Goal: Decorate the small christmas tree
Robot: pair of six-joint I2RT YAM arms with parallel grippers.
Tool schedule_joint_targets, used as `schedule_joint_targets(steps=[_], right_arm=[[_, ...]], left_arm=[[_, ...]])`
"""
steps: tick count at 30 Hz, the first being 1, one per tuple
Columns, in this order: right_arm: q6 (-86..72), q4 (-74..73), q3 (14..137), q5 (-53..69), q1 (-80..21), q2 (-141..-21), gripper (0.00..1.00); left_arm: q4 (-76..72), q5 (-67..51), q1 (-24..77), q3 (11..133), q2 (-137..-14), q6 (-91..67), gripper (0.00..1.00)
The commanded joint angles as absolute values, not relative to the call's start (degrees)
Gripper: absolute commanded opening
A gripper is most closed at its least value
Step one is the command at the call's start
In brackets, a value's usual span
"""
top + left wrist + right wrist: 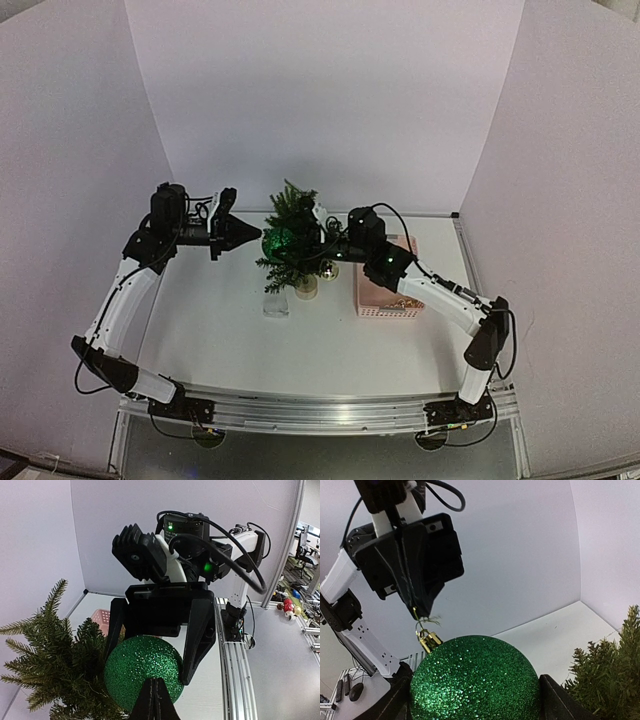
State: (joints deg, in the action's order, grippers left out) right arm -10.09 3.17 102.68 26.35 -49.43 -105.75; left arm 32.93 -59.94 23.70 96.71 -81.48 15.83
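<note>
A pink plastic basket (pixel 380 309) sits on the white desk (pixel 220 335), right of centre and toward the back. Something gold (pixel 405 301) glints inside its near end, too small to name. A small clear item (pixel 276 304) stands on the desk left of the basket, apart from it. Pale panels (pixel 320 100) close off the back and both sides, and a metal rail (pixel 320 408) runs along the near edge. In the left wrist view, beyond the side panel, red and gold balls (pixel 289 606) lie in a cluster, with an office chair (pixel 303 540) further back.
</note>
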Motion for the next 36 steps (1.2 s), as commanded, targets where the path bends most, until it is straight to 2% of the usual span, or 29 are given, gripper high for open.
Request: schedule_joint_targets(steps=[1, 7, 12, 15, 20, 28, 32, 36], right_arm=[[-9.84, 4.69, 102.40, 25.49, -49.68, -103.95, 0.49], [-11.52, 4.66, 103.14, 27.27, -49.67, -105.11, 0.52], [-12.98, 4.71, 104.29, 28.36, -49.69, -105.89, 0.77], [-13.80, 4.75, 105.96, 29.85, -49.69, -106.44, 0.84], [-15.11, 4.81, 108.34, 31.43, -49.73, -107.31, 0.89], [-16.11, 5.01, 109.06, 31.00, -49.70, -106.10, 0.90], [-15.98, 5.05, 108.02, 29.49, -49.70, -103.77, 0.90], [-14.91, 5.11, 105.00, 26.90, -49.70, -99.88, 0.90]], left_arm=[[30.76, -56.44, 23.92, 97.72, -78.12, 19.16, 0.00], [30.34, -55.15, 23.93, 96.57, -76.75, 22.09, 0.00], [31.98, -54.05, 23.89, 95.07, -74.80, 25.01, 0.00], [33.04, -52.47, 23.89, 95.40, -74.17, 26.59, 0.00], [35.41, -47.16, 23.90, 95.68, -73.50, 28.03, 0.00], [39.97, -33.66, 23.89, 93.78, -73.49, 27.34, 0.00], [38.58, -25.98, 23.86, 90.63, -73.66, 27.44, 0.00], [36.11, -23.72, 23.82, 86.83, -72.39, 28.01, 0.00]])
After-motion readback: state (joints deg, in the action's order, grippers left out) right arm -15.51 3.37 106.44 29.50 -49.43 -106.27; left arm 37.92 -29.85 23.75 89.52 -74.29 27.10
